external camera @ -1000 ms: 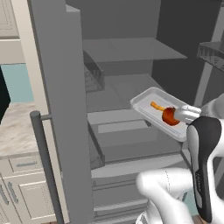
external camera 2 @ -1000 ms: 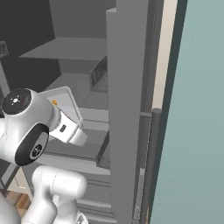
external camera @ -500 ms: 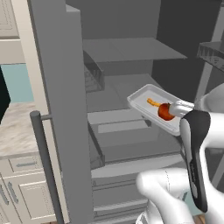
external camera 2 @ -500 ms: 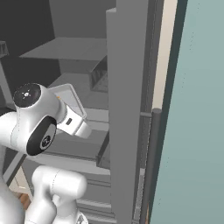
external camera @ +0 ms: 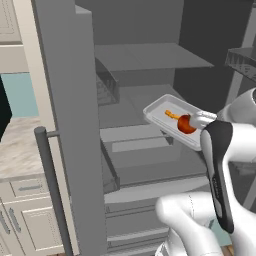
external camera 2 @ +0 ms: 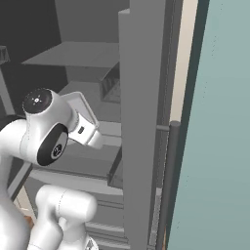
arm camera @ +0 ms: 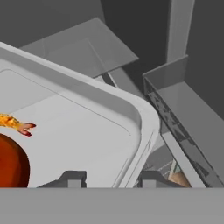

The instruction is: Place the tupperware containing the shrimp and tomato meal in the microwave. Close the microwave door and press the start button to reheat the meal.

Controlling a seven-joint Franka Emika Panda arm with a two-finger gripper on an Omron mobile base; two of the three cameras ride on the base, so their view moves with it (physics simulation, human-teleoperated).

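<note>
The fingers (arm camera: 107,178) pinch the rim of the tupperware (external camera: 167,114), held in the air before the open fridge (external camera: 145,55); the tomato (external camera: 186,124) and shrimp (external camera: 171,115) lie inside.

The left base view looks forward and slightly down from behind the arm's left side into an open grey fridge (external camera: 150,150), with the fridge's left door (external camera: 70,125) close in the foreground and a counter (external camera: 20,150) at the far left edge. The right base view faces the same fridge interior (external camera 2: 83,63) from behind the arm's right side, past the right door (external camera 2: 141,122) and a teal wall (external camera 2: 215,122). Both share the shelves and the arm. The hand view sits very near the tupperware (arm camera: 87,127), looking along the jaws across its rim toward a door bin (arm camera: 183,105).
</note>
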